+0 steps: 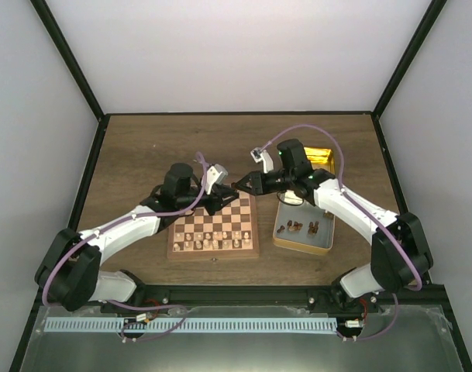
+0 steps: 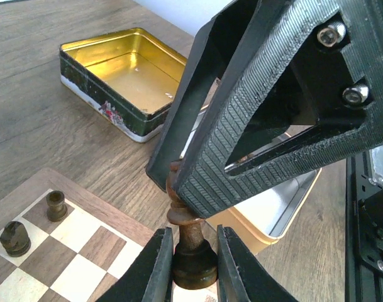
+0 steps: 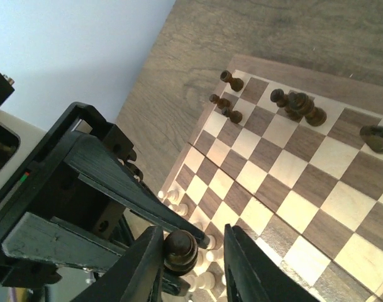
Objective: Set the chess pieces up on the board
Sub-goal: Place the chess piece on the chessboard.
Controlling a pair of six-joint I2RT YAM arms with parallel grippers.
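A dark chess piece (image 2: 194,267) is clamped at its base by the left hand (image 2: 192,242), bottom centre of the frame, above a corner of the board (image 3: 292,167). The right hand (image 3: 192,242) is seen apart around its top.

**Three Views, One Meeting Point**

The top camera looks down from 6 o'clock over the whole table (image 1: 142,155). Both wrist cameras sit very close, facing each other across one dark chessman (image 2: 192,255) at the board's (image 1: 214,253) 12 o'clock edge.
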